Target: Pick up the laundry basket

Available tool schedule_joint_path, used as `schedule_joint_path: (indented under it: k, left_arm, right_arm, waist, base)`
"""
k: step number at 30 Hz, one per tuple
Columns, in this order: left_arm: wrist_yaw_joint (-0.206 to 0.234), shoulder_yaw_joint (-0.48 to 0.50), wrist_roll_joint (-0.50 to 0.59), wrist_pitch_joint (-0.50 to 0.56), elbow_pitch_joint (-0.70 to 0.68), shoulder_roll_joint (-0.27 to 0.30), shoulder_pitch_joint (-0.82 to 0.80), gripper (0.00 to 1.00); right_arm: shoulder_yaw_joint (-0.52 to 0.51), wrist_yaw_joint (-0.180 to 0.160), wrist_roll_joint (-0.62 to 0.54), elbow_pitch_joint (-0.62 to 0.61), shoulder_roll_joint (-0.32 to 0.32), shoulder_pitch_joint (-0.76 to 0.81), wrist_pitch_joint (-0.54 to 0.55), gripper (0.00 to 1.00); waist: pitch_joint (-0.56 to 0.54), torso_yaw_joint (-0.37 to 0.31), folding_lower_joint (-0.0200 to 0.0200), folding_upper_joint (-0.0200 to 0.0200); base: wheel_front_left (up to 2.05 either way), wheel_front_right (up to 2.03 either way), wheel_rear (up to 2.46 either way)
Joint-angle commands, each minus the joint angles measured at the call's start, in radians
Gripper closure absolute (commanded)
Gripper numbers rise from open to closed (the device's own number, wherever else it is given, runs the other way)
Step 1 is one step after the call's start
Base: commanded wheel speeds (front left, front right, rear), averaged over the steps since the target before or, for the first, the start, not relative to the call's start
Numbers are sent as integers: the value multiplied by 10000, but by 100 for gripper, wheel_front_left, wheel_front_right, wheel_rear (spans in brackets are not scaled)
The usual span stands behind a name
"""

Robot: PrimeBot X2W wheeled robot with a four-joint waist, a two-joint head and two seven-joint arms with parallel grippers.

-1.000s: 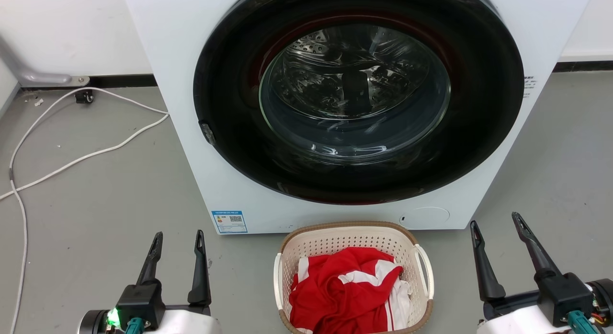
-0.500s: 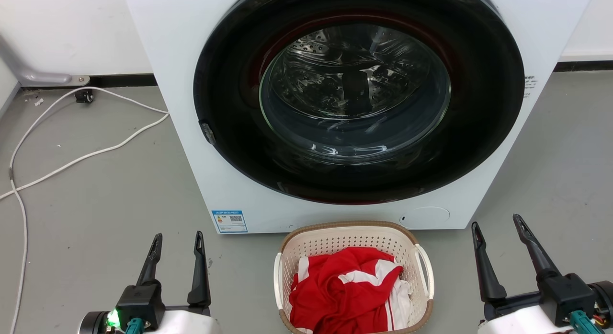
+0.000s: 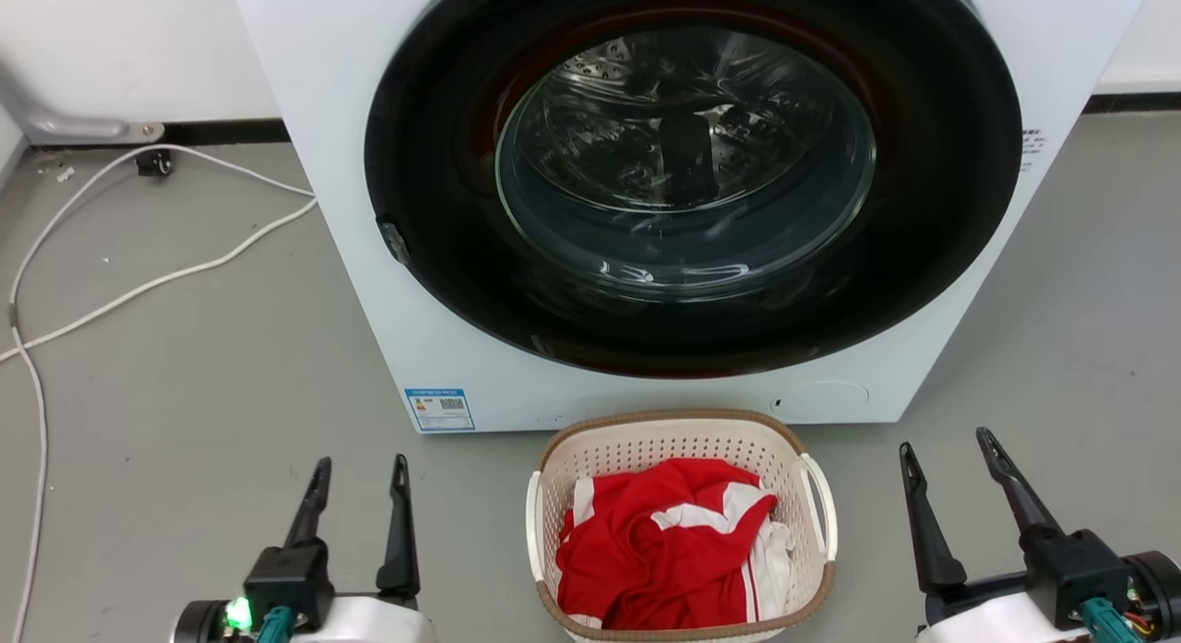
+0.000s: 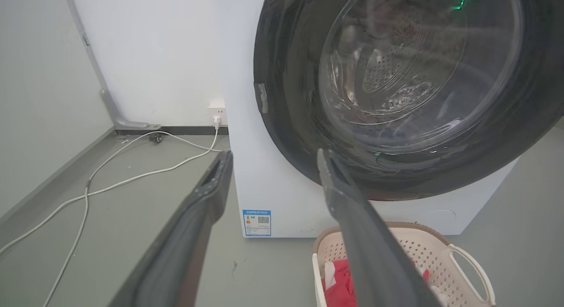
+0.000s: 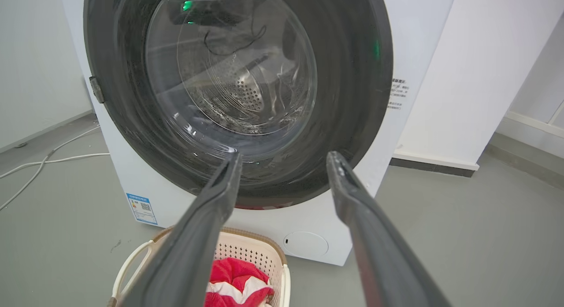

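Observation:
The laundry basket [image 3: 678, 440], cream perforated plastic with a brown rim and white loop handles, stands on the grey floor just in front of the washer, holding red and white clothing [image 3: 669, 541]. It also appears low in the left wrist view [image 4: 423, 249] and the right wrist view [image 5: 251, 254]. My left gripper [image 3: 360, 472] is open, well to the basket's left, with nothing between its fingers. My right gripper [image 3: 946, 445] is open too, off to the basket's right, empty.
A white front-loading washer [image 3: 387, 329] with a large dark round door [image 3: 692, 172] stands right behind the basket. White cables [image 3: 138, 288] trail over the floor at the left. Bare grey floor lies on both sides of the basket.
The head view has shifted slightly, so washer and basket sit a little higher. Both grippers stay open; the left one has edged toward the basket.

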Motion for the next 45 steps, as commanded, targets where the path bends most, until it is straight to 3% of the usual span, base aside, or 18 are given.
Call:
schedule_joint_path:
  k: [1, 20, 36, 45]
  left_arm:
    - [-39, -87, -65, -28, 274, 23, -273, 0]
    - [-665, -1247, -308, -28, 4210, 22, -3508, 0]
    - [-1063, -1395, -172, -26, 7912, 122, -6397, 0]
    - [-1182, -1520, -154, -26, 9035, 100, -7492, 0]
  right_arm:
    - [-41, -5, -62, 180, -19, -244, -21, 0]
    - [215, -5, -1111, 3133, -13, -2981, -20, 0]
    - [764, -5, -1527, 6713, -151, -5931, -21, 0]
    - [723, -5, -1751, 8192, -303, -7221, -21, 0]
  waist:
    - [195, -37, 0, 0]
    - [2904, -596, 0, 0]
    - [5181, -764, 0, 0]
    - [6208, -730, 0, 0]
  base:
    - [0, 0, 0]
    - [0, 0, 0]
    - [0, 0, 0]
    - [0, 0, 0]
